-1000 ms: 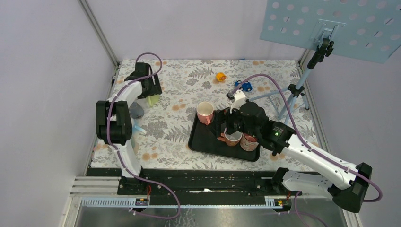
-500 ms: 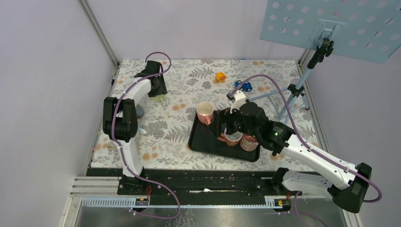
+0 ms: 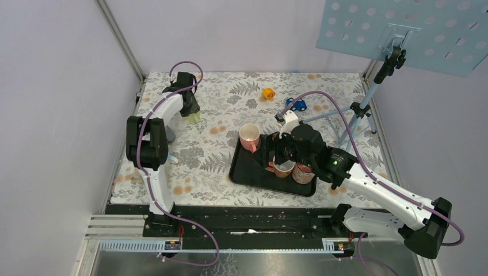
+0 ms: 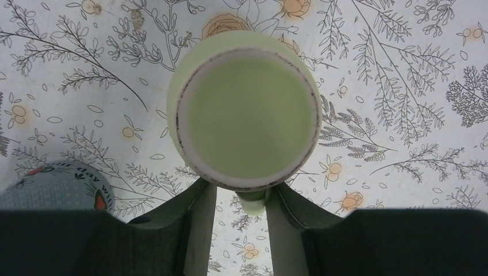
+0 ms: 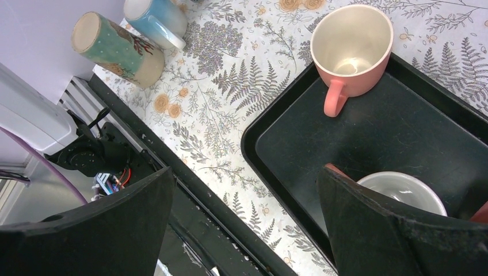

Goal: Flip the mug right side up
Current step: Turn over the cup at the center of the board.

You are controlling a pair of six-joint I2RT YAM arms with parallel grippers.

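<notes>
Tray (image 5: pixel 391 144) of matte black plastic, partly masked by right gripper (image 5: pixel 244 184), spread fully wide above it, clasping nothing. Farther back on floral cloth (image 4: pixel 403 57), largely hidden from above under left gripper (image 4: pixel 241 192): upside-down mug (image 4: pixel 247 115), smooth pale green, round base up, handle between half-closed fingers (image 4: pixel 198 230); actual pinch impossible to confirm

Mug (image 4: pixel 247 115) far left, tray (image 3: pixel 253 171) right
</notes>
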